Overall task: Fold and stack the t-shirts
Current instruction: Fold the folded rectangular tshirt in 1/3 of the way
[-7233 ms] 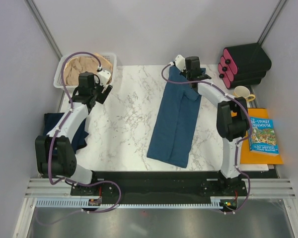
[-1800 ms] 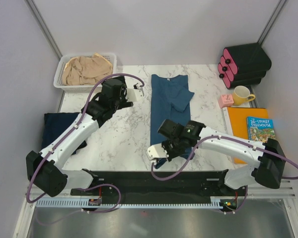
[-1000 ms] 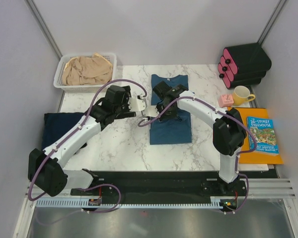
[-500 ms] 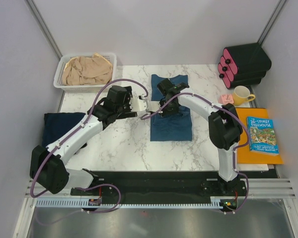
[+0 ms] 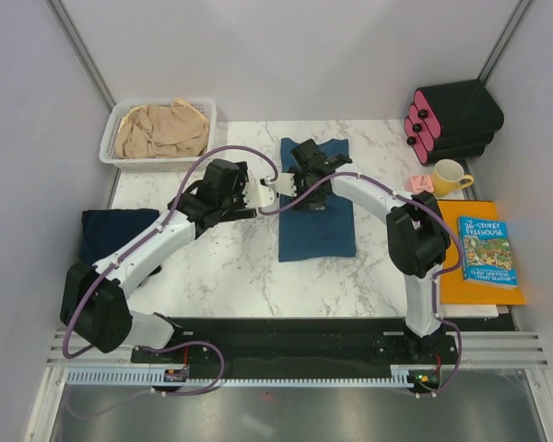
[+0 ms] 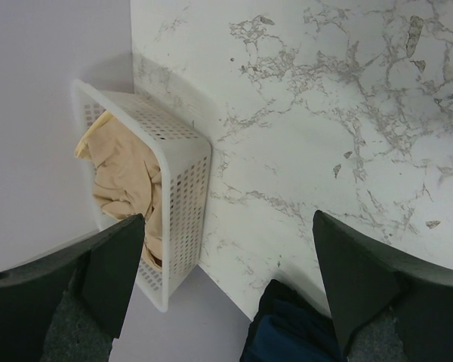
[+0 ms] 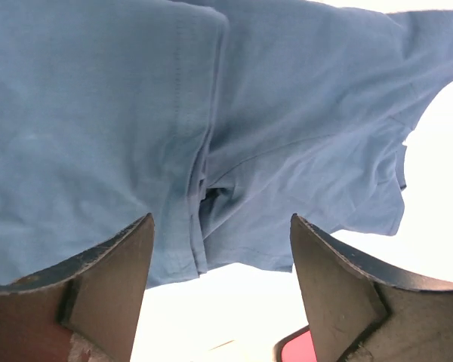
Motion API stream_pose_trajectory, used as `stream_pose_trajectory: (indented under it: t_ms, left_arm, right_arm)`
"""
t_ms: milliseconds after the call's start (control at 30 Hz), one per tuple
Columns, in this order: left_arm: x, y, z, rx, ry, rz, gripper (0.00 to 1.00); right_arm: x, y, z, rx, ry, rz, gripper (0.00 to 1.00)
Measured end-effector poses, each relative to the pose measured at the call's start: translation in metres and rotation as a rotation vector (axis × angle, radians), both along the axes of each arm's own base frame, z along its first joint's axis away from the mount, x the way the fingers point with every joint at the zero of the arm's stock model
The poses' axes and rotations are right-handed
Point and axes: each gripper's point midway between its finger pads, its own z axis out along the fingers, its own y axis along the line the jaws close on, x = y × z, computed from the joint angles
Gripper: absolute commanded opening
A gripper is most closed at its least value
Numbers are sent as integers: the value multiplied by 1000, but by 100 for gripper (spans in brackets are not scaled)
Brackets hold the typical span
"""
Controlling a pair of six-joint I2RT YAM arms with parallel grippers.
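A: What sits furthest left?
B: A dark navy t-shirt, soft and lying in a low, flat heap on the left edge of the white, grey-veined marble bench. Behind it, a white slotted plastic basket holds a beige-tan t-shirt, crumpled in loose folds.
A: And the nearer arm?
B: The left end effector hangs above bare marble. Its dark fingers are spread wide with nothing between them.
A: The third shirt?
B: A teal-blue t-shirt of smooth knit, folded into a tall rectangle at the middle of the bench. A sleeve and a stitched hem show in the right wrist view. The right end effector is low over its far half, jaws wide apart, gripping nothing that I can see.
A: The right side?
B: One small pink block and one yellow mug. Behind them is a black case with round pink ends, and nearer us one book lies on a flat orange board.
A: Totals?
B: Three t-shirts, one basket, two arms.
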Motion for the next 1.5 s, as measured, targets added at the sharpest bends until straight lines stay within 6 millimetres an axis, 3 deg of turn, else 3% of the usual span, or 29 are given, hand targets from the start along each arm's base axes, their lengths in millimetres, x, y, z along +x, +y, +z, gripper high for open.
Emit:
stream_pose_trajectory:
  t_ms: [233,333,367,433,567,800,933,1233,1367,1433,1500]
  left_arm:
    - [1,-2,1,-8,-6,-5,100]
    - [2,-3,6,-20,-21,-8,100]
    - [2,-3,9,-27,-30,-10,100]
    - [2,-4,13,-35,-40,-13,100]
    - [0,-6,10,-43,-33,-27,100]
    - [5,-11,-5,-34,-5,-33,100]
    - [6,-12,-13,-23,13,-32,100]
    - [12,-11,-7,-43,-22,-18,100]
    - [10,-2,-6,-53,-29,4,100]
    - [8,4,-3,-61,-36,19,99]
    - [7,10,1,-74,-48,37,100]
  right_arm:
    - [-1,-11,-2,30,-11,-77,71]
    - [-15,-18,9,56,37,-62,59]
    - [-24,-20,13,69,55,-53,30]
    - [-46,-28,21,91,93,-32,0]
    - [-90,-43,20,102,176,-18,0]
    - [-137,-59,-18,56,352,-25,0]
    - [-150,-65,-30,36,396,-39,0]
    - [-173,-80,-73,-23,495,-78,0]
    - [-172,-80,-75,-22,498,-102,0]
    - [-172,-80,-74,-20,496,-110,13]
    - [-172,-79,-72,-16,498,-122,38]
